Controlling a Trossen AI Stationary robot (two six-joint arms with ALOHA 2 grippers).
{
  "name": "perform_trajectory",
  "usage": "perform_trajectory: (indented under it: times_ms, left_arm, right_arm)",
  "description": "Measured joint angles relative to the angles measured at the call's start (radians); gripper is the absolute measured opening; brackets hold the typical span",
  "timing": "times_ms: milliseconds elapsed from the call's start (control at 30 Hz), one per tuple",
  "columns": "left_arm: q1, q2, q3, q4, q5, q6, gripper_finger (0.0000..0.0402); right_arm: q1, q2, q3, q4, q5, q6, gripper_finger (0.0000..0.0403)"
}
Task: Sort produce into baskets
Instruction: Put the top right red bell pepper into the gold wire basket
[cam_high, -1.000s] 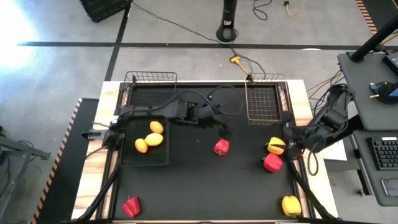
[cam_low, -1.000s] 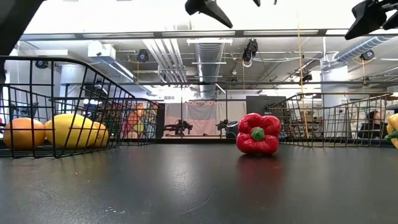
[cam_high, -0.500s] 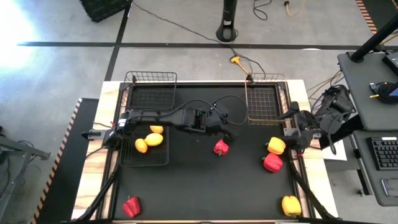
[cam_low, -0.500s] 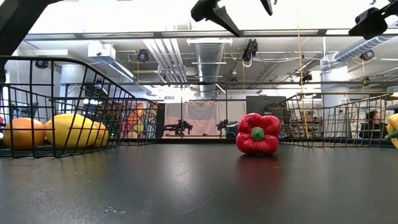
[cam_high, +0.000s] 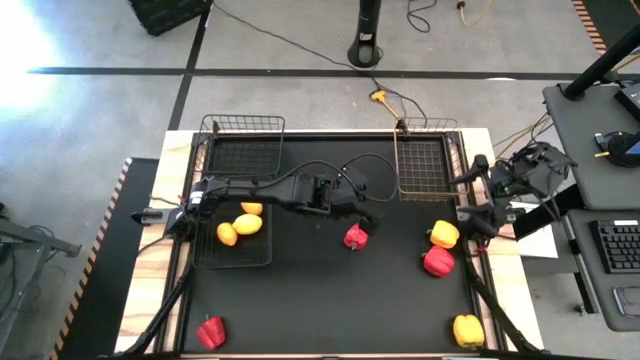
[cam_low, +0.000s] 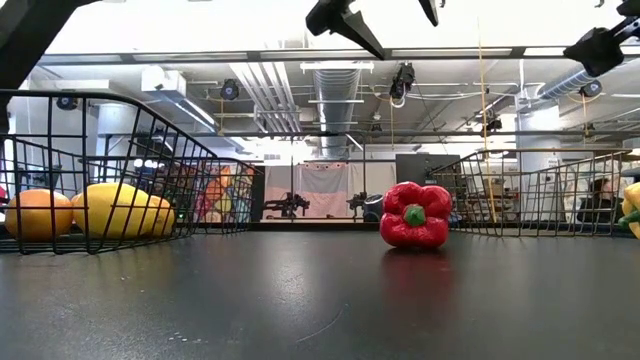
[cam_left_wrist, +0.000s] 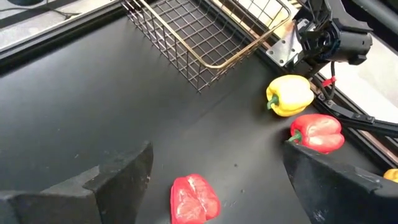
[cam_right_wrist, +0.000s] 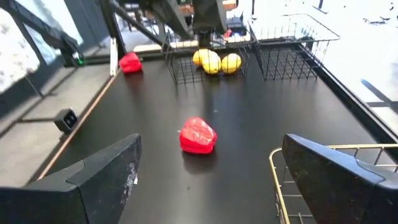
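A red pepper (cam_high: 355, 237) lies on the black mat mid-table; it also shows in the left wrist view (cam_left_wrist: 194, 198). My left gripper (cam_high: 372, 213) hangs open just above and beyond it, touching nothing. My right gripper (cam_high: 476, 176) is open and empty at the right edge, beside the golden wire basket (cam_high: 421, 165). A yellow pepper (cam_high: 443, 234) and a red pepper (cam_high: 437, 261) lie near the right edge. Another yellow pepper (cam_high: 467, 329) lies at the near right and another red pepper (cam_high: 210, 332) at the near left. Three lemons (cam_high: 244, 222) lie in the left dark basket (cam_high: 205, 250).
A second dark wire basket (cam_high: 245, 150) stands at the far left with nothing in it. Cables run along the left arm over the mat. Bare mat lies between the middle red pepper and the near edge. A desk with a keyboard stands off the table's right side.
My left gripper has gone a little toward the table's right edge and slightly down, stopping above the middle red pepper. My right gripper has risen from beside the yellow pepper and gone toward the far edge, next to the golden basket. No produce has moved.
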Motion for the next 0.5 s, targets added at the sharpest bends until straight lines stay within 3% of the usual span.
perform_trajectory:
  times_ms: [500]
  left_arm:
    - [0.0, 0.0, -0.001, 0.005, -0.017, -0.015, 0.0339]
  right_arm:
    - [0.0, -0.032, -0.008, 0.021, -0.045, -0.031, 0.0382]
